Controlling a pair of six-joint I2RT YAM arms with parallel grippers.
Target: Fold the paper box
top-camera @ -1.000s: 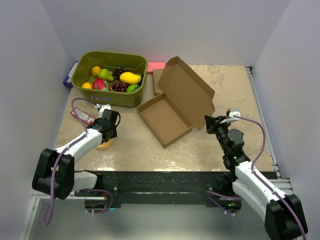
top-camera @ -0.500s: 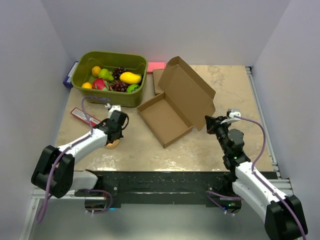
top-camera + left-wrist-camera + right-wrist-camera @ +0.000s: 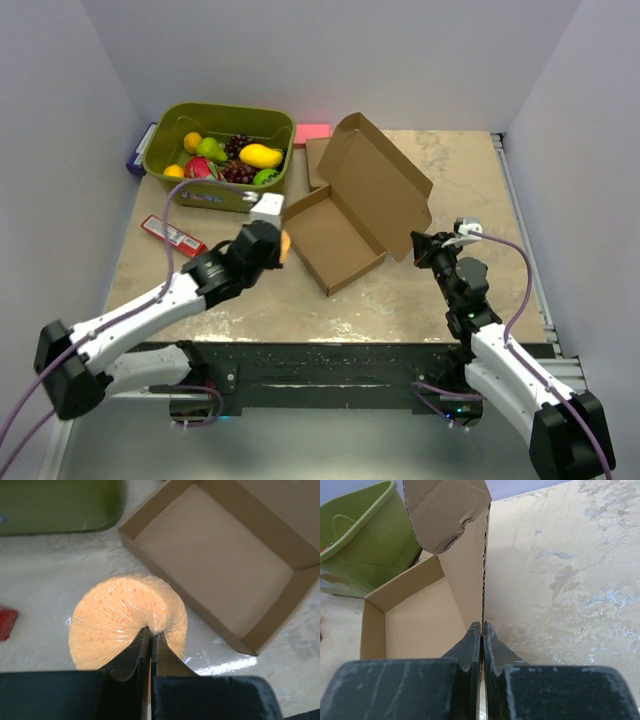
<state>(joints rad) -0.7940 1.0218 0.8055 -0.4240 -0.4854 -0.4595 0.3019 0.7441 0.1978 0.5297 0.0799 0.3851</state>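
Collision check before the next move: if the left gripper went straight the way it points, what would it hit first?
The left gripper, pinching an orange disc, points at the box. The box's near side wall would probably come first. The gripper's height is unclear, so it might pass above the wall.

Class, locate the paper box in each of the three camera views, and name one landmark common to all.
Top external: paper box at picture centre, lid raised.
Left wrist: upper right, open tray.
Right wrist: centre and lower left, lid edge upright.
Shared landmark: green bin, left of the box in every view.
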